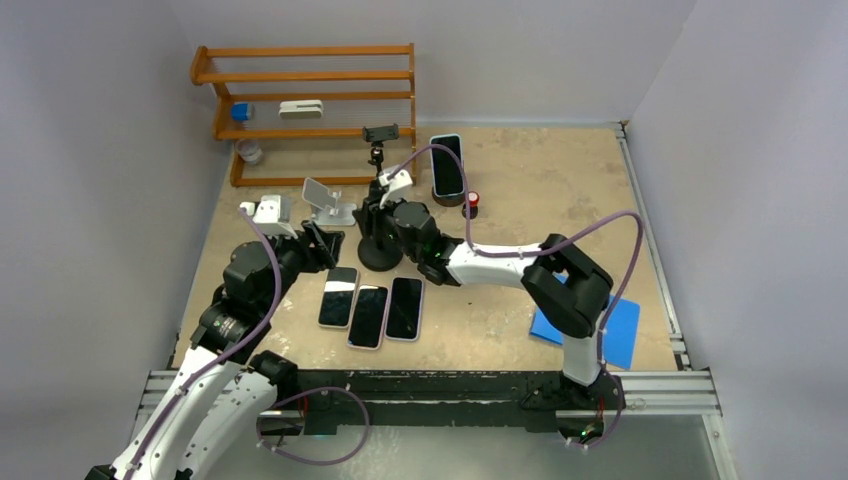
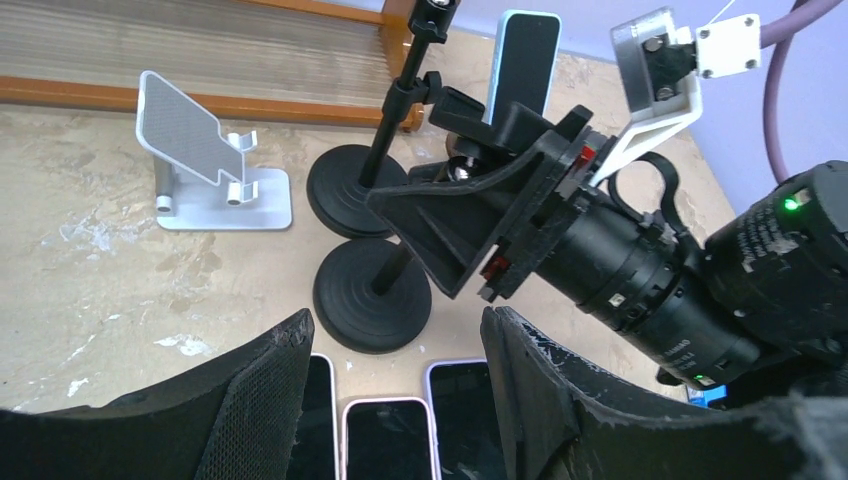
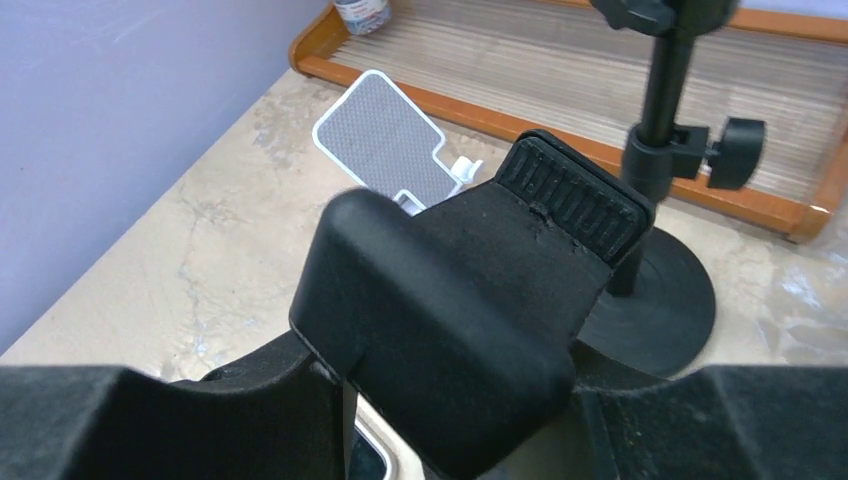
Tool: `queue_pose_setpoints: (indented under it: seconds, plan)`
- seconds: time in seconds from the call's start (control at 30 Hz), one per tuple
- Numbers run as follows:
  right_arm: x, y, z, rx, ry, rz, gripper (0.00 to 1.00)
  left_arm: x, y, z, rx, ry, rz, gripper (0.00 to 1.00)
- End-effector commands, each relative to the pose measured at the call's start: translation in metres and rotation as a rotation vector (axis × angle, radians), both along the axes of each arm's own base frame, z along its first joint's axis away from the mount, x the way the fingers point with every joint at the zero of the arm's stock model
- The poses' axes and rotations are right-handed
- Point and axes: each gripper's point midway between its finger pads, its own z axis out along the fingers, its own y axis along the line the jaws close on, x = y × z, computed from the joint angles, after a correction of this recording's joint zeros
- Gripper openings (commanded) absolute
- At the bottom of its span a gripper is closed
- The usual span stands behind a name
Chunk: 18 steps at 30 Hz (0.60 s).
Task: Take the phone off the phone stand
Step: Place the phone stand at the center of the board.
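A light-blue phone (image 1: 447, 165) stands upright in a dark stand at the back; it also shows in the left wrist view (image 2: 525, 60). Three phones (image 1: 367, 315) lie flat side by side on the table. My right gripper (image 1: 377, 215) reaches left and is closed around the black clamp head (image 3: 470, 300) of the near round-base pole stand (image 1: 380, 252); the clamp holds no phone. My left gripper (image 2: 395, 345) is open and empty, hovering over the far ends of the flat phones (image 2: 385, 440), just left of that stand's base (image 2: 372, 295).
A silver tilted stand (image 1: 325, 200) sits left of the pole stands. A second black pole stand (image 1: 380, 135) stands behind. A wooden rack (image 1: 305, 100) lines the back wall. A small red object (image 1: 471, 203) and a blue sheet (image 1: 612, 335) lie to the right.
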Motion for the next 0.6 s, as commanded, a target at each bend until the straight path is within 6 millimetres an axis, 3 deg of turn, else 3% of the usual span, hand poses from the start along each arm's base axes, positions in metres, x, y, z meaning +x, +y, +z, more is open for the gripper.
queue_pose_setpoints:
  seconds: [0.0,0.17,0.37,0.57]
  plan:
    - [0.007,0.026,0.089,0.202,-0.169,0.035,0.26,0.002,0.004,0.014,-0.022,-0.038,0.031,0.61]
    - [0.012,0.04,0.077,0.186,-0.158,0.047,0.3,0.002,0.005,0.014,-0.021,-0.037,0.032,0.61]
    - [0.008,0.026,0.081,0.188,-0.148,0.019,0.71,0.002,0.003,0.015,-0.022,-0.037,0.024,0.61]
    - [0.0,0.004,0.096,0.188,-0.137,-0.021,0.94,0.001,0.002,0.015,-0.022,-0.036,0.016,0.61]
